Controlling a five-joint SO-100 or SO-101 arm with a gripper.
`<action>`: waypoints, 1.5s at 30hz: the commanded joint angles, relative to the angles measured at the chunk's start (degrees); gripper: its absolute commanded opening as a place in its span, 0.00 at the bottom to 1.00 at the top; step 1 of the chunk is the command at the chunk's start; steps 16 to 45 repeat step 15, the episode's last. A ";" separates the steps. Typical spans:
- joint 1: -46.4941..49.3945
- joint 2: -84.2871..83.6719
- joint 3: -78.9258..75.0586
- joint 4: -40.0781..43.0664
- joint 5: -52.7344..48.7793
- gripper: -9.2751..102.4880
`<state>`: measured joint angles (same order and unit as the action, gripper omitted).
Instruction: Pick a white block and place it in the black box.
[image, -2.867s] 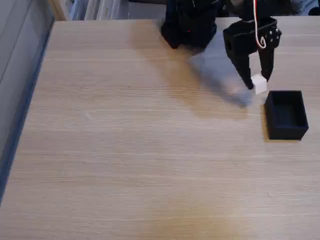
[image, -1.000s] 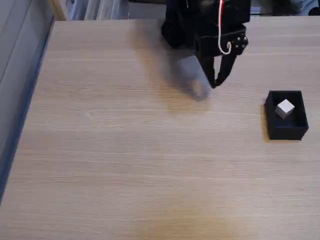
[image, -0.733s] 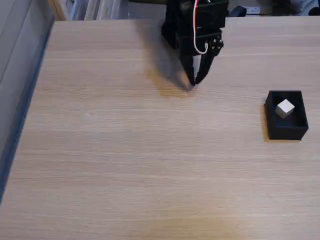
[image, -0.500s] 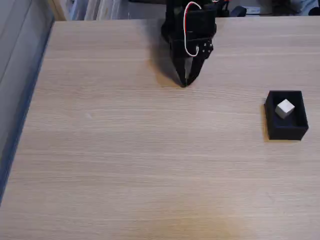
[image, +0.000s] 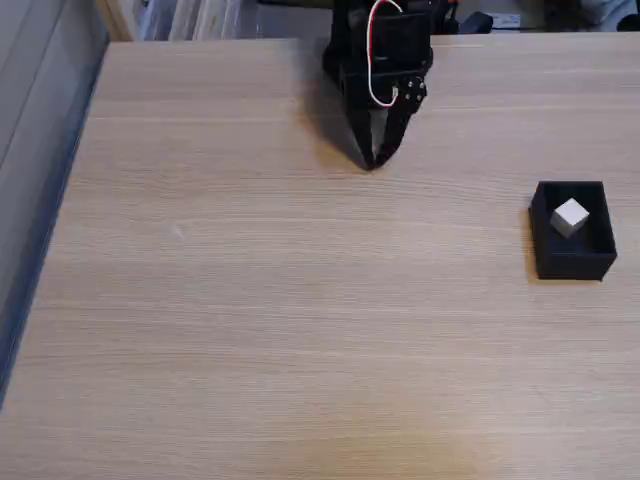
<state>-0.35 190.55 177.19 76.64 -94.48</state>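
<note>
The white block (image: 570, 216) lies inside the black box (image: 571, 261), which stands on the wooden table near the right edge of the fixed view. My gripper (image: 371, 163) hangs at the top centre, far to the left of the box, its black fingers pointing down at the table with the tips together. It is shut and holds nothing. Red and white wires loop over its body.
The arm's black base (image: 345, 60) sits at the table's far edge, top centre. The wooden tabletop (image: 280, 300) is wide and bare. Its left edge runs along a grey floor strip (image: 30, 180).
The block was in my gripper beside the box; now it lies in the box. My gripper let go, swung left to the top centre and shut its fingers.
</note>
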 joint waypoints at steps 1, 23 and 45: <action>-0.79 0.26 0.70 0.62 2.46 0.08; -2.64 0.26 0.70 0.62 2.55 0.08; -2.64 0.26 0.70 0.62 2.55 0.08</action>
